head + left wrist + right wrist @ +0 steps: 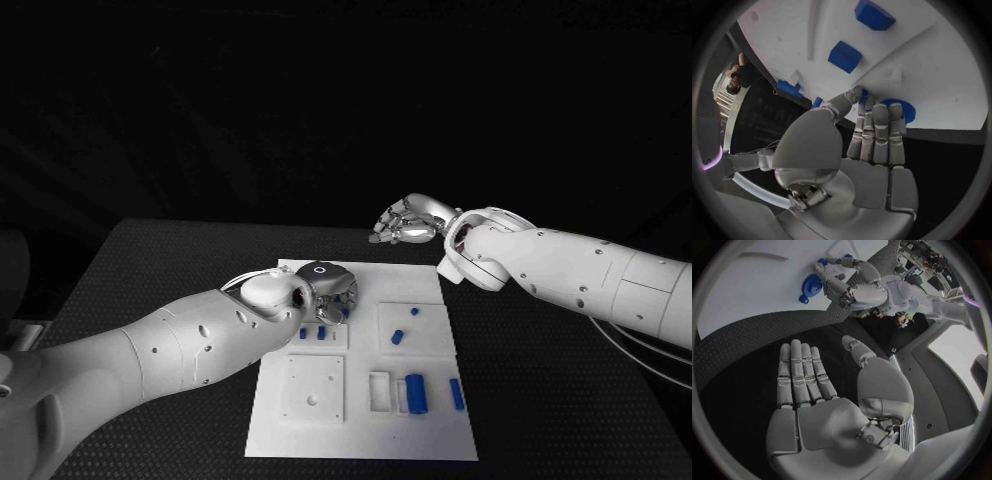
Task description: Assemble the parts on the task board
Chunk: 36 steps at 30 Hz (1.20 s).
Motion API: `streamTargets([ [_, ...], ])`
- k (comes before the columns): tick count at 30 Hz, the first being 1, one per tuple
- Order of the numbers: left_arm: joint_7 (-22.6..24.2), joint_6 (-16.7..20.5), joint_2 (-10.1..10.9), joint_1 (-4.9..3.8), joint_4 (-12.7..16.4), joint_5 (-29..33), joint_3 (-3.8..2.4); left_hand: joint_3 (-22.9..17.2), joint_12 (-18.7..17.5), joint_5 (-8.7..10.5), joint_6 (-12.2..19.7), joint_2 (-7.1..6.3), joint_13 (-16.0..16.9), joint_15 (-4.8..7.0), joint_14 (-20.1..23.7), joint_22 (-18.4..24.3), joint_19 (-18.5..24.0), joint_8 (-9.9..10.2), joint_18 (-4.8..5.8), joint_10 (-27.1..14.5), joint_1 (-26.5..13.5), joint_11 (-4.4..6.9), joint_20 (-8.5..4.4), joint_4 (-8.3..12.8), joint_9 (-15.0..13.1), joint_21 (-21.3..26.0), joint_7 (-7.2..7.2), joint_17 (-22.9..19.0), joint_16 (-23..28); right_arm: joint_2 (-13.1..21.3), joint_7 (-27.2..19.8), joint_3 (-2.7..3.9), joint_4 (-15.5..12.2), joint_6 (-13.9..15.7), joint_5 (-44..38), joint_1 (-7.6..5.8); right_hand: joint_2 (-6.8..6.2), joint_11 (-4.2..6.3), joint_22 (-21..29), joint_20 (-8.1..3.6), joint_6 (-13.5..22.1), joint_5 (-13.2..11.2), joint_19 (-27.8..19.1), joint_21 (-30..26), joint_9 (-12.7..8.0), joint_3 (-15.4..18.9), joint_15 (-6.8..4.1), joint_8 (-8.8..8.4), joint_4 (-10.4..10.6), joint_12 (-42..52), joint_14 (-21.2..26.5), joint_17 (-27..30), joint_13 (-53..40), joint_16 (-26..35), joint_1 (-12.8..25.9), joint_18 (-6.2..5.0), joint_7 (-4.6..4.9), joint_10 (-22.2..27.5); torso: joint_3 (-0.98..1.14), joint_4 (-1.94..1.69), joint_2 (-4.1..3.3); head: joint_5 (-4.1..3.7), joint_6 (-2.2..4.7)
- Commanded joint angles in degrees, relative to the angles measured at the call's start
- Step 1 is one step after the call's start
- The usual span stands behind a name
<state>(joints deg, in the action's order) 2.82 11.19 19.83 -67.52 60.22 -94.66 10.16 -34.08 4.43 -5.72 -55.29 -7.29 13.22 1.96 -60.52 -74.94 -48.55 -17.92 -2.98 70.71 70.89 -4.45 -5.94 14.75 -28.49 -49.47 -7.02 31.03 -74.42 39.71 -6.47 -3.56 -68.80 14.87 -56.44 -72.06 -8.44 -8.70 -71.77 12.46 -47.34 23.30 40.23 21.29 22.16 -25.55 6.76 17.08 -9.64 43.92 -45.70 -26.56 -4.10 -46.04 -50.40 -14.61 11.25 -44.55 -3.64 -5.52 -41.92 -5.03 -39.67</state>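
- Surface point(159, 260): black, textured; carries the task board at its middle.
- Task board point(433, 440): white plate with raised square panels and shallow recesses. Judged stiff and flat-seated, unlikely to shift under light contact.
- Left hand point(320, 290): over the board's far-left corner. Fingers point(879, 135) are curled down and close together, their tips at a blue round part point(904, 109) near the board's edge. Whether the thumb actually pinches it cannot be told.
- Right hand point(408, 221): off the board, just past its far edge, above the bare surface. Fingers point(801, 375) extended side by side, thumb apart, holding nothing.
- Recessed slot on the board's near-right: a blue cylindrical part point(415, 393) lies on its side next to it; a slimmer blue bar point(457, 394) lies just beside it.
- Far-right panel of the board: two small blue pieces point(398, 336), loose and apart.
- Parts, handling: judged light, rigid moulded plastic, smooth and somewhat slippery. Best taken by opposite sides with fingertips; the round part by its rim.
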Motion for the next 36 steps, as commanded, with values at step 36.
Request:
streamTargets([
  [36,-1.37,3.04,2.77,1.10,3.73,2.30,-0.68,-0.63,0.90,-2.09,-4.43,2.65,0.48,1.84,-4.64,-0.89,-3.74,-1.20,-0.94,5.37,-0.80,1.87,-3.10,0.15,-0.17,-1.46,1.18,-0.72,-0.49,0.03,-0.67,0.02,0.01,-0.34,-0.04,0.02,0.53,-0.15,-0.12,-0.03,0.16,0.30,0.55,-0.45,-0.10,0.21,0.07,0.44,-0.03,0.32,0.17,0.08,0.09,-0.27,0.12,-0.39,-0.02,-0.23,-0.03,-0.03,0.02,0.40,0.27],
])
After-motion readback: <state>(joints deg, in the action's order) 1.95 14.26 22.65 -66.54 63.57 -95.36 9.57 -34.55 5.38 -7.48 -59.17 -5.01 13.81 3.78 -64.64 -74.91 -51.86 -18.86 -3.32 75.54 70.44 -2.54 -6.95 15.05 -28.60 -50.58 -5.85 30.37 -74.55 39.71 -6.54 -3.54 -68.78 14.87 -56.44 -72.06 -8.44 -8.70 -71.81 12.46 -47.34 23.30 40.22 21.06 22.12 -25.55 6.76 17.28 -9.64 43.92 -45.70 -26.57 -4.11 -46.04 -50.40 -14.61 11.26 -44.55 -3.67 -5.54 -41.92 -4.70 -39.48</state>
